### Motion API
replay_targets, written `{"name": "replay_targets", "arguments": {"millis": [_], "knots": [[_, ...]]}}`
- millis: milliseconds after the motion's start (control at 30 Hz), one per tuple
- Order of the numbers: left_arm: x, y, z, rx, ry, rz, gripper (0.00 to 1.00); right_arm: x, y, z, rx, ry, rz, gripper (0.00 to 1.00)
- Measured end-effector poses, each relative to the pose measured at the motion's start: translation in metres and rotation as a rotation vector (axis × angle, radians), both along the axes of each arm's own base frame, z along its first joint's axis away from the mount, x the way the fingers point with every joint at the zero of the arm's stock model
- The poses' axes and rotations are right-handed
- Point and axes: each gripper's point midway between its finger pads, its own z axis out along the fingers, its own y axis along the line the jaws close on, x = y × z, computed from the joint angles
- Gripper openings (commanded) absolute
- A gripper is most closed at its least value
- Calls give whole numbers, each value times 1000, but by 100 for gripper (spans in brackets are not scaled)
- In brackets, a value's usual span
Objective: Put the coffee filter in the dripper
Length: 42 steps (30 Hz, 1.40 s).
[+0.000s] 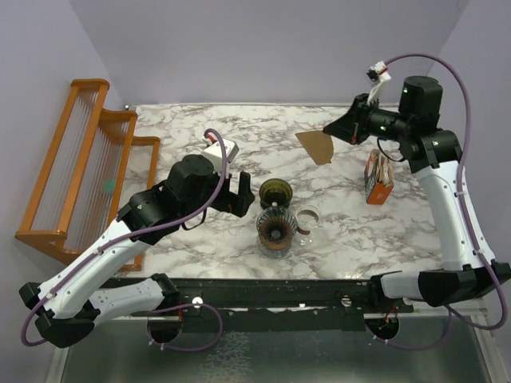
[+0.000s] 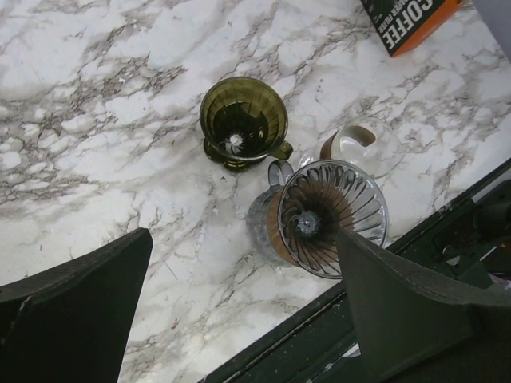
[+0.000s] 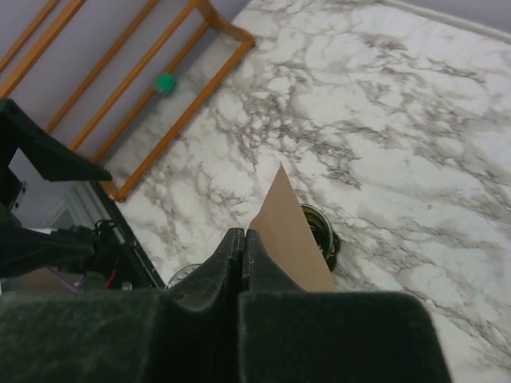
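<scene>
The right fingers [image 3: 231,259] pinch a thin, probably floppy tan paper [image 3: 289,231] by its edge, beyond the dripper [image 1: 275,191]; left fingers [image 2: 80,311] apart

light: bright, even overhead | shadows: soft, short | focus: mostly sharp

Place: robot lab test cell
Signs: bare lilac walls [image 1: 239,48], marble-print desk [image 1: 184,136], left arm [image 1: 108,251] and right arm [image 1: 449,211] bolted at its edge
Props: dripper [image 1: 275,192], coffee box [image 1: 378,179]
</scene>
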Motion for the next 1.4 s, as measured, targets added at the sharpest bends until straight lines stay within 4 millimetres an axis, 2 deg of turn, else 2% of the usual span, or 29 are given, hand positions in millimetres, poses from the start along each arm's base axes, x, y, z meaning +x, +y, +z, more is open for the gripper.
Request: {"name": "replay_targets", "arguments": {"millis": [133,267,400,667,800,967,1167,1400], "knots": [[-1,-7,23,-14,-34,-53,99,-17,39,-15,-28,42,157,1],[-5,-11,31,5,-34,-107,99,-34,60,-28,-55,82,274,1],[-12,-15,29,32,-10,-166,99,-51,79,-30,-78,80,380,1],[-24,-28,23,51,36,-288,99,-96,131,-33,-116,72,631,1],[-27,-31,13,79,62,-326,99,-113,144,-40,-125,83,717,1],[-28,-31,4,117,80,-351,98,-127,147,-41,-111,93,792,1],[-36,-33,2,120,93,-405,86,-136,150,-33,-69,82,850,1],[-45,-41,-2,107,123,-474,56,-148,157,-27,-42,64,906,1]]}}
